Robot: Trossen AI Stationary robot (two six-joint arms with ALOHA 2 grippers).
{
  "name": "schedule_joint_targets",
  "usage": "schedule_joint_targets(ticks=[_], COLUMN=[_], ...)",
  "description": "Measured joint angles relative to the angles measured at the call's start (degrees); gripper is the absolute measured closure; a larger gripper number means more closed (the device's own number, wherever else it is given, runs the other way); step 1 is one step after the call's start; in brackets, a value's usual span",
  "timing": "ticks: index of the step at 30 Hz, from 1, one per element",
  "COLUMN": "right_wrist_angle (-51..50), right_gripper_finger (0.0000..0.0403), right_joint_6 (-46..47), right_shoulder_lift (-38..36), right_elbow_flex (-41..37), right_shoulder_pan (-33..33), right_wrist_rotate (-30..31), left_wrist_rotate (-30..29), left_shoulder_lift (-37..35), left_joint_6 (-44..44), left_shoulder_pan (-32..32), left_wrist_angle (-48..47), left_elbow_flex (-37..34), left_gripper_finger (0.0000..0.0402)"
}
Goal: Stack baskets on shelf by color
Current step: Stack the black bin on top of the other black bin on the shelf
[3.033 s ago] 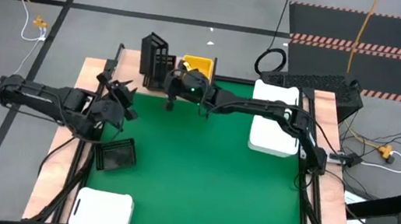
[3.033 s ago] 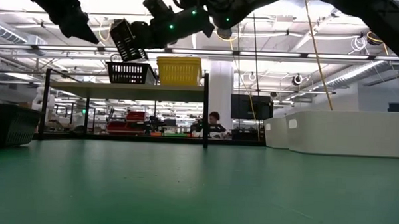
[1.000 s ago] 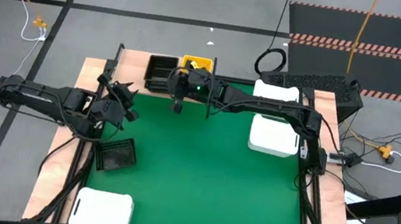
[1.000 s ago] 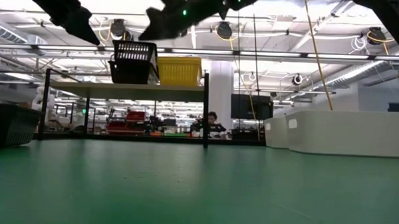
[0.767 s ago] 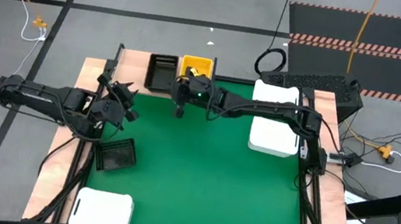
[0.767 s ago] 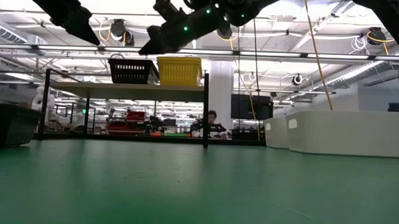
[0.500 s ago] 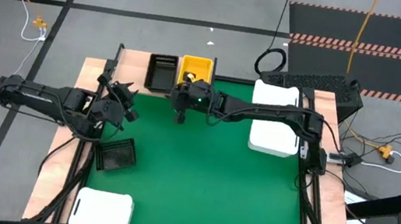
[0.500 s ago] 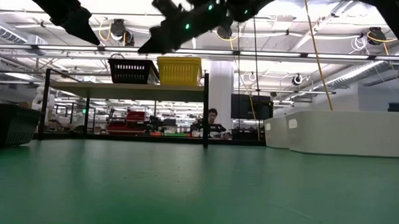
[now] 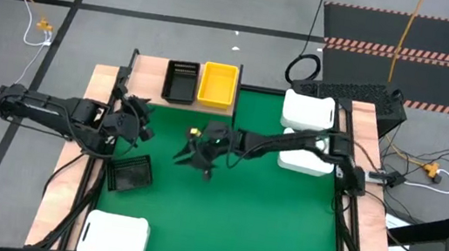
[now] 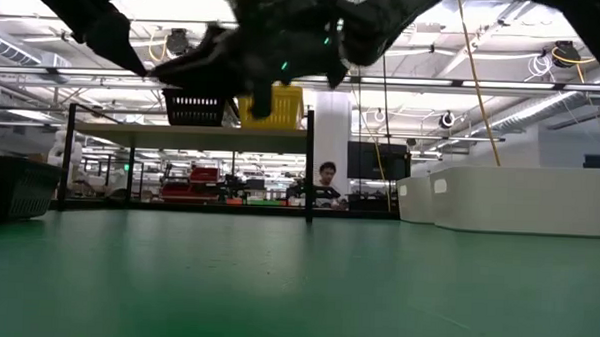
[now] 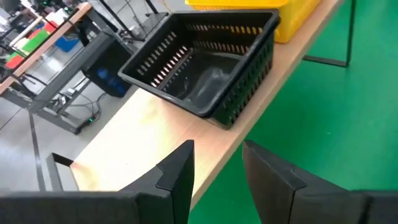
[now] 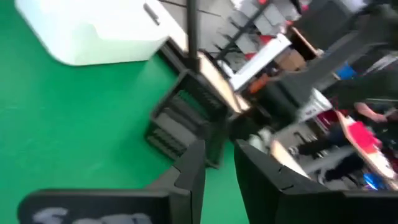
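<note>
Right gripper (image 9: 200, 154) is over mid-mat, empty, fingers (image 12: 189, 168) apart with nothing between them in the right wrist view. Left gripper (image 9: 135, 116) hovers at the mat's left edge beside the shelf end, also parted and empty, with its wrist camera looking at the shelf.

Near side: a white basket (image 9: 113, 237) sits at the front-left corner of the green mat (image 9: 228, 223). Just behind it a loose black basket (image 9: 131, 172) sits on the mat, slightly skewed, closest to the left arm. Two more white baskets (image 9: 308, 111) are at the right edge, one behind the other.

Far side: the shelf (image 9: 148, 75) holds a black basket stack (image 9: 181, 80) and a yellow basket stack (image 9: 217, 84) touching side by side; the left end of the wood is bare. Can't tell how many are nested in each.

Handling call: these look like light, thin slotted plastic, stiff enough to hold shape, but the walls will probably flex under a hard pinch. Best hold is one long wall at mid-rim, a finger inside and one outside. Smooth plastic could swing or slip, so keep it level when nesting. The loose black basket looks like the next pick.
</note>
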Motion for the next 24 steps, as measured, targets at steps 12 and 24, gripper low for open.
schedule_joint_targets(ticks=[12, 24], right_wrist_angle=[-14.1, -15.8], right_gripper_finger=[0.0227, 0.0191], right_joint_6=[1.4, 1.1], right_shoulder_lift=[15.9, 22.8], right_elbow_flex=[23.4, 31.5], right_shoulder_pan=[4.1, 3.3], right_wrist_rotate=[-0.2, -10.2], left_wrist_rotate=[-1.1, -1.0], left_shoulder_lift=[0.0, 0.0], left_joint_6=[-0.4, -2.8], left_shoulder_pan=[1.9, 3.9], left_wrist_angle=[0.5, 0.3], left_elbow_flex=[0.0, -2.5], left_gripper_finger=[0.0263, 0.0263])
